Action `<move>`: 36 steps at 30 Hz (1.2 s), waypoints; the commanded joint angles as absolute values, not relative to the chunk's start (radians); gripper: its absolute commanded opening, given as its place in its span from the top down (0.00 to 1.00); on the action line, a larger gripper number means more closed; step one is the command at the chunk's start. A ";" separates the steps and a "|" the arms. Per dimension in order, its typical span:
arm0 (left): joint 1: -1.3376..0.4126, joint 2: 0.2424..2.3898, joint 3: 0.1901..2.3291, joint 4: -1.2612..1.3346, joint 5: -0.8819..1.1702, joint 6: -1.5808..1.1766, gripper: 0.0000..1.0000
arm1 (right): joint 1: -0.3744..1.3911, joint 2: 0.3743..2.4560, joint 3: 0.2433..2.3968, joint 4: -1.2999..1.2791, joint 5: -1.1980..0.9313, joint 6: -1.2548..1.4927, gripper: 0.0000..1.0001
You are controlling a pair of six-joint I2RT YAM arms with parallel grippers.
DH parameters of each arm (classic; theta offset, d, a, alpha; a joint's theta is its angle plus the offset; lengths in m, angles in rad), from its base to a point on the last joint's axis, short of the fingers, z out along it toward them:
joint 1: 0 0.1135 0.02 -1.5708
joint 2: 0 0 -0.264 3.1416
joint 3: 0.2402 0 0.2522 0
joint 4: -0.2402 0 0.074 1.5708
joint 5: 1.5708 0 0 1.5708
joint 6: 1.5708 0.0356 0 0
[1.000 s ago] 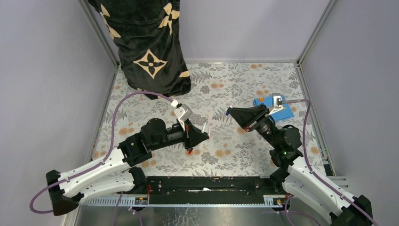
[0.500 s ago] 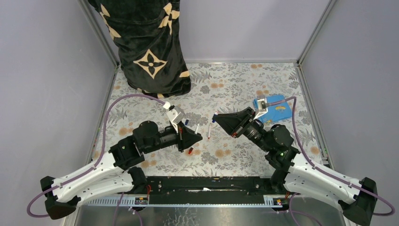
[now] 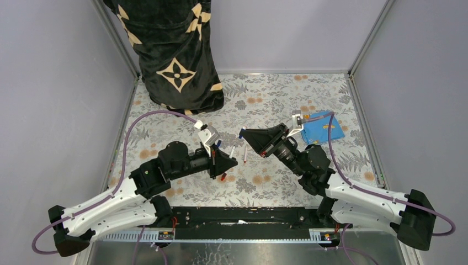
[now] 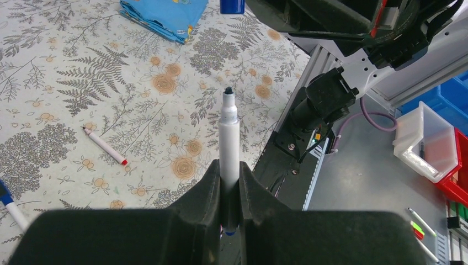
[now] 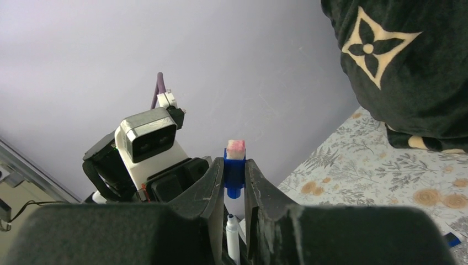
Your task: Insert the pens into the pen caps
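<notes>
My left gripper [image 4: 229, 168] is shut on a white pen [image 4: 229, 135], whose dark tip points away from the wrist. My right gripper [image 5: 234, 165] is shut on a blue pen cap [image 5: 234, 174]. In the top view this right gripper [image 3: 243, 133] hangs just above and right of the left gripper [image 3: 234, 162]. The cap [image 4: 232, 5] shows beyond the held pen's tip, apart from it. That pen's tip [image 5: 232, 229] shows below the cap between the right fingers. A red-tipped pen [image 4: 104, 146] and a blue-ended pen [image 4: 8, 201] lie on the mat. A small red cap [image 3: 223, 178] lies by the left gripper.
A folded blue cloth [image 3: 324, 126] lies at the back right of the floral mat [image 3: 265, 94]. A black patterned blanket hangs at the back left. Grey walls close in three sides. The black base rail [image 3: 243, 216] runs along the near edge.
My right arm has swung left with the blue cap, from near the cloth to close beside the left gripper. The left gripper drew back slightly, still holding its pen.
</notes>
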State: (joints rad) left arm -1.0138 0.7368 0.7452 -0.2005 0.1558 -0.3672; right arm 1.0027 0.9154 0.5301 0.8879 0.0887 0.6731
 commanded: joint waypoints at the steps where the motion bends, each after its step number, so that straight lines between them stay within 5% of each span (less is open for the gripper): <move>1: -1.019 0.736 0.776 -0.196 0.176 -0.347 1.00 | 1.012 0.934 0.580 1.029 0.050 0.710 1.00; 36: -1.019 0.710 0.772 -0.162 0.141 -0.341 1.00 | 1.012 0.970 0.614 0.925 -0.034 0.729 1.00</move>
State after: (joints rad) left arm -1.0142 0.7238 0.7502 -0.2016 0.1646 -0.3630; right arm 1.0035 0.9649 0.5663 0.8654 0.0051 0.7193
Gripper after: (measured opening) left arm 0.167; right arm 0.210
